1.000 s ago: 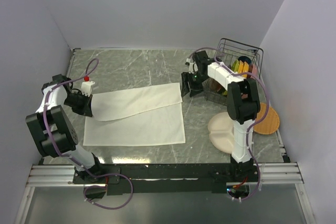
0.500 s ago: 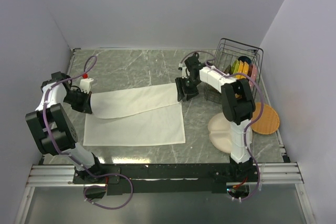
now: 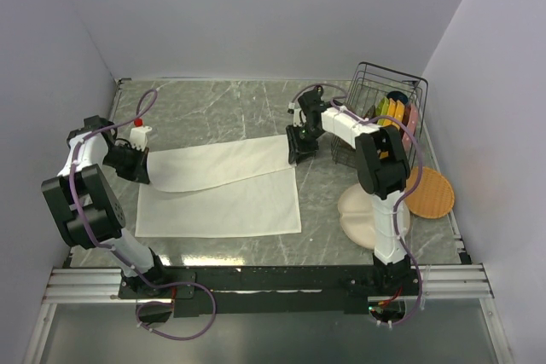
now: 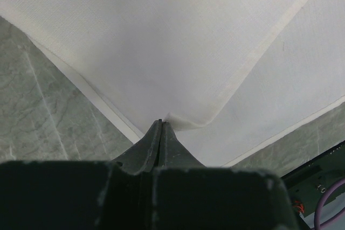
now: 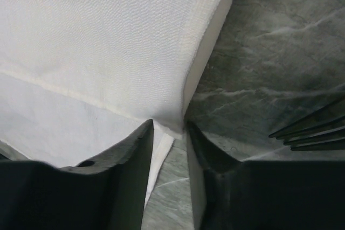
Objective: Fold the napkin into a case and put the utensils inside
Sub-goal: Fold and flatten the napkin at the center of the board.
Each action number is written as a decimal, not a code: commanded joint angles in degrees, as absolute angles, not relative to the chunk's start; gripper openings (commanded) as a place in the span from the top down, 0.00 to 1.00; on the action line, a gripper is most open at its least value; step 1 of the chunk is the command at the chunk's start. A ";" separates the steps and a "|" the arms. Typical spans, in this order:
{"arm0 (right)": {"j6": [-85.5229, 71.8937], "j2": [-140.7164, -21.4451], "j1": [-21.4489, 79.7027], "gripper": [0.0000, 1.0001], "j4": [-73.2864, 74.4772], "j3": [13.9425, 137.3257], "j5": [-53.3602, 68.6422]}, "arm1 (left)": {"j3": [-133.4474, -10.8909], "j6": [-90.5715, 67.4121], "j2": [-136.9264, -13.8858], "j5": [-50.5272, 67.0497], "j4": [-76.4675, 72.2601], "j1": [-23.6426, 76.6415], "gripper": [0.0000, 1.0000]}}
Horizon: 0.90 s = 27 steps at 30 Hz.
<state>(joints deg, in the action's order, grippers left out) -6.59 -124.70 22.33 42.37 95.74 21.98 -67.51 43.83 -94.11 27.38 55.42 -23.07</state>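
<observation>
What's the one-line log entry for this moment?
napkin: partly folded | left end effector: shut on napkin left edge | right end effector: open, straddling napkin right corner

Grey marbled table [image 3: 222, 108] in view, and there's the cream napkin [image 3: 222, 202] spread across its left-middle, 1 flap folded over along the far half, edges slanting. Over on the right, near side, a beige divided plate [image 3: 363, 210] sits flat, a round tan plate [image 3: 433, 193] just beside it. Far right corner: 1 black wire rack [image 3: 388, 83] standing on the stone.
</observation>
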 commanded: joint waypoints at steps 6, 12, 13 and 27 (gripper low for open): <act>-6.77 -119.71 22.77 1.00 44.82 95.80 23.03 | -68.73 43.68 -92.20 29.71 54.14 -23.29 0.99; -6.24 -112.95 22.67 1.00 46.23 91.85 21.36 | -67.59 43.86 -88.07 28.92 54.14 -23.47 0.99; -6.07 -110.85 22.59 1.00 46.32 90.63 21.62 | -67.67 44.47 -87.11 28.74 54.58 -23.47 0.99; -8.88 -97.39 26.45 1.00 45.97 69.27 25.40 | -63.82 56.68 -82.88 21.19 64.25 -26.01 0.99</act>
<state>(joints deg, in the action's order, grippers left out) -7.68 -100.47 24.23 45.78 73.43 24.27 -65.60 51.33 -85.21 24.45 61.23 -25.21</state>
